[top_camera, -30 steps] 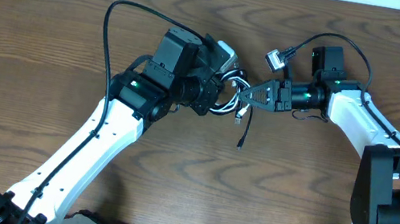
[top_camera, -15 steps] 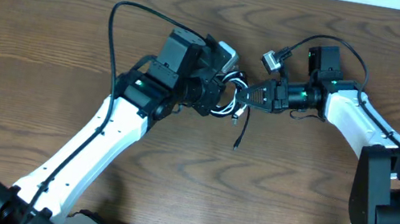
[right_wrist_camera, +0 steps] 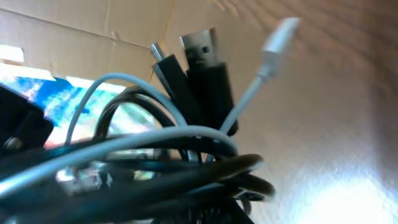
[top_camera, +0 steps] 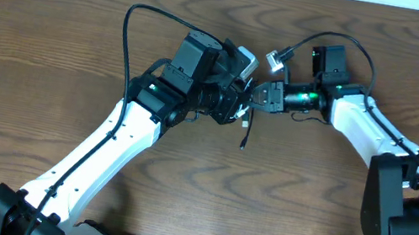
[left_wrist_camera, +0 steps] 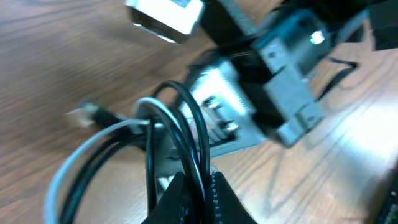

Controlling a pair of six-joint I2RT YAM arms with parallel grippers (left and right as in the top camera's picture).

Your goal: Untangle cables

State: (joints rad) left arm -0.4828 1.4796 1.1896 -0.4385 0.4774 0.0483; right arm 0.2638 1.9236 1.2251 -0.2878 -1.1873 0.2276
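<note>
The black cable (left_wrist_camera: pixel 199 134) and the white cable (right_wrist_camera: pixel 247 94) are mixed up in one small bunch. The bunch is up off the surface (top_camera: pixel 52 40), held in the air between the two arms near the middle of the top view. In the right wrist view we see loops of black and white going over and under each other. Two black plugs (right_wrist_camera: pixel 202 59) and one white plug (right_wrist_camera: pixel 277 36) stick up out of the top of the bunch. One loose black end (top_camera: pixel 245 139) hangs down from the bunch toward the surface.

The left end effector (left_wrist_camera: pixel 196 190) has its two fingers pressed together on the black cable, right where the loops come down. The white cable runs just beside that spot, but we cannot tell if it is pinched too. The right end effector (top_camera: pixel 257 97) is right at the other side of the bunch, very near the left one. Its fingers are together, though the cables fill its own view and hide them.

We think the job has only just begun. No cable lies alone yet, and the loops look tight. What is left is nearly all of it: pull one cable free of the other, then lay them down well apart. If we pull too hard, the knot may get tighter.
</note>
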